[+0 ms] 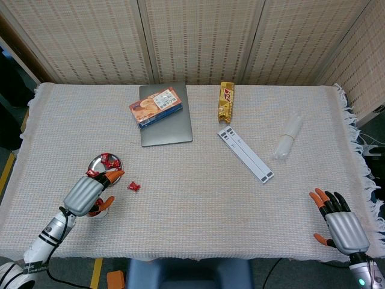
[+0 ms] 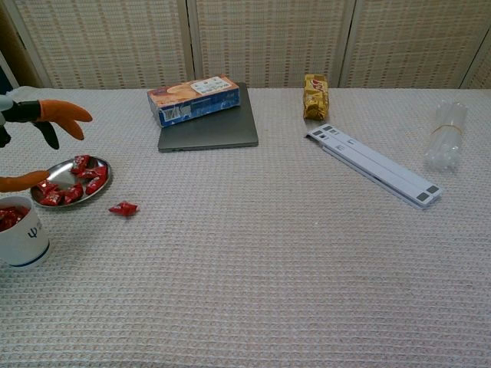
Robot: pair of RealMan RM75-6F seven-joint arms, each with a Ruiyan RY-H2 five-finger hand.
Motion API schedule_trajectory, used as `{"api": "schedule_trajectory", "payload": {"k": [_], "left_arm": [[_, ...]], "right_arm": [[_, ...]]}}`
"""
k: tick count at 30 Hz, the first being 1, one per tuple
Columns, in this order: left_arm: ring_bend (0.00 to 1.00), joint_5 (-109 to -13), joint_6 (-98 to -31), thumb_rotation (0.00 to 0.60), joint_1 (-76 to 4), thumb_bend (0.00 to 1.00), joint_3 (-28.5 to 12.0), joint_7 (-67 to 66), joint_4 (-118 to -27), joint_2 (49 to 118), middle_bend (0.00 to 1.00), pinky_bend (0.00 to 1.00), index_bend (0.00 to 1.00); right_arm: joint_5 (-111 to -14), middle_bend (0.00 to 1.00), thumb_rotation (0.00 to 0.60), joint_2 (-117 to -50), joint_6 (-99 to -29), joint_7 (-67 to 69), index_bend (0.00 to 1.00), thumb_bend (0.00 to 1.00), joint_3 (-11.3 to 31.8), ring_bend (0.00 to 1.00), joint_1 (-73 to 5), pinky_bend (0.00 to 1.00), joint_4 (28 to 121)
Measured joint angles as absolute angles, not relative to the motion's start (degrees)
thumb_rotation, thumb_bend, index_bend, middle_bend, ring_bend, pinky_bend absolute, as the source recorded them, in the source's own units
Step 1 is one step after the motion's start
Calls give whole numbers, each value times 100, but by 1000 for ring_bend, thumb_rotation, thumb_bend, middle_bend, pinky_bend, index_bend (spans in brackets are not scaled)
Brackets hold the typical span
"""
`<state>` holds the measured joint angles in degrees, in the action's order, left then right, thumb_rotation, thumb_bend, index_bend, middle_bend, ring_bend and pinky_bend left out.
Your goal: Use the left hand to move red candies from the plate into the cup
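Hovering above the small round metal plate (image 2: 101,181), my left hand (image 1: 87,192) is released, orange-tipped fingers (image 2: 65,113) spread and holding nothing. Red wrapped candies (image 2: 70,186) lie on the plate; more sit in the white ceramic cup (image 2: 24,241) just beside it. One stray red candy (image 2: 123,208) lies on the woven tablecloth (image 2: 268,261). My right hand (image 1: 341,224) hovers open near the table's right corner.
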<state>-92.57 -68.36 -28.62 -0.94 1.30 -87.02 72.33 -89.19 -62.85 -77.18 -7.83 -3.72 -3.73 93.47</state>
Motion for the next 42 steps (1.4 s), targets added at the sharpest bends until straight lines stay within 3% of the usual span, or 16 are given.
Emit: {"api": "schedule_trajectory", "payload": {"k": [8,14,21,26,33,42], "left_arm": [[331,-8047,-5482,600,-3597,390,-510,-1657,-9353,7332,253,1000,162],[332,-6973,-5040,600,-4162,388,-703,-3256,-9371,7821,272,1000,186],[332,-5563,-4906,600,-4760,388,-628,-4992,-9168,8404,274,1000,187],[332,-4878,-5038,600,-5114,388,-357,-5895,-8968,8769,271,1000,218],[332,-4517,-5292,600,-5278,388,-27,-6228,-8653,8999,270,1000,226],[340,-4614,-5478,600,-5190,387,202,-6025,-8759,8726,281,1000,231]], "right_arm": [[-8855,0,600,-6281,-7610,-755,0,64,-364,0,-420,0,9341],[-8765,0,600,-6253,-7537,-689,0,63,-332,0,-458,0,9335],[-8773,0,600,-6222,-7532,-621,0,63,-338,0,-469,0,9337],[-8817,0,600,-6210,-7565,-591,0,63,-356,0,-459,0,9340],[-8867,0,600,-6188,-7620,-537,0,63,-375,0,-438,0,9336],[-8882,0,600,-6202,-7623,-564,0,64,-385,0,-438,0,9340]]}}
